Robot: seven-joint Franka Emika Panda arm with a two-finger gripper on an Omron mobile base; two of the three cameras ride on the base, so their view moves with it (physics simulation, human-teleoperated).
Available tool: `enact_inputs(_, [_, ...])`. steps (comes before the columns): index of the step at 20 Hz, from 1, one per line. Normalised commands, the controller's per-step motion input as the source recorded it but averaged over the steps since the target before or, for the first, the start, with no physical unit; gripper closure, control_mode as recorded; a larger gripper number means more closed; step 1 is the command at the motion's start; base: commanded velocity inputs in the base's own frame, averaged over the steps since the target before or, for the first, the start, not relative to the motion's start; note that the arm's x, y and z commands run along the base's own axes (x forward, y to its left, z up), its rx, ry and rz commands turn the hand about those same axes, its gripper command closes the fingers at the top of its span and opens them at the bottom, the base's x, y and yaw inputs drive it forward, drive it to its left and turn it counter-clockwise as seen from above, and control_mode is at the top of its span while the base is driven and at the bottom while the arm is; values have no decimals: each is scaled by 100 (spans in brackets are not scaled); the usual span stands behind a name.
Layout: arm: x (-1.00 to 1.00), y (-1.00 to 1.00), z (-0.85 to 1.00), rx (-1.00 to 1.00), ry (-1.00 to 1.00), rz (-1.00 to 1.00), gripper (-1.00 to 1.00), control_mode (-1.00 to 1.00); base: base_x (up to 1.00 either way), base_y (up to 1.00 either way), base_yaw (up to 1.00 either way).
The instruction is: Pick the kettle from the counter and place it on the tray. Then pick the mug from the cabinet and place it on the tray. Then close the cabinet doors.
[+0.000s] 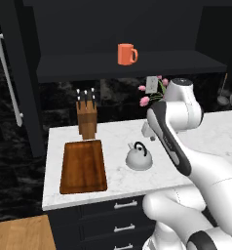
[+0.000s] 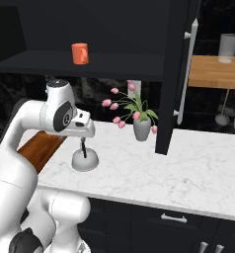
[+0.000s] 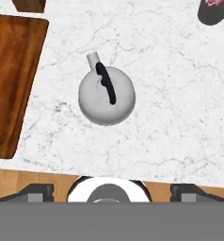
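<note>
At the far left, one tall black panelled cabinet door [image 1: 13, 78] with its long silver bar handle is standing swung open. Next to it, the flat reddish-brown wooden tray [image 1: 84, 166] with a raised rim is lying on the white marble-look counter [image 1: 119, 178], and nothing is lying on it. Just behind the tray, an upright wooden knife block [image 1: 87, 117] is standing. Above them, the plain orange mug [image 1: 126, 53] is sitting on the dark shelf of the black upper cabinet [image 1: 132, 64].

To the right of the tray, apart from it, the small dome-shaped silver-grey kettle [image 1: 139, 157] with a black arched handle is resting on the counter. The two-finger gripper [image 3: 112, 192] is hanging directly above the kettle and looking down on it; it is not touching it. Its two dark fingertips [image 3: 35, 192] are standing far apart, spread wide, and they are holding nothing.

Further right, a grey vase with pink tulips [image 2: 141, 127] is standing on the counter, behind the kettle. Beside the vase, the second black door [image 2: 175, 74] is also hanging open.
</note>
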Motion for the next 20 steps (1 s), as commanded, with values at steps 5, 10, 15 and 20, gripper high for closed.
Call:
enact_inputs(5, [45, 17, -48, -1, 0, 0, -100, -100, 0, 0, 0])
enact_inputs(10, [63, 26, -39, -6, -3, 0, -100, -100, 0, 0, 0])
enact_inputs(15, [50, 8, -27, -3, 0, 0, -100, -100, 0, 0, 0])
enact_inputs(20, [21, -4, -14, -2, 4, 0, -100, -100, 0, 0, 0])
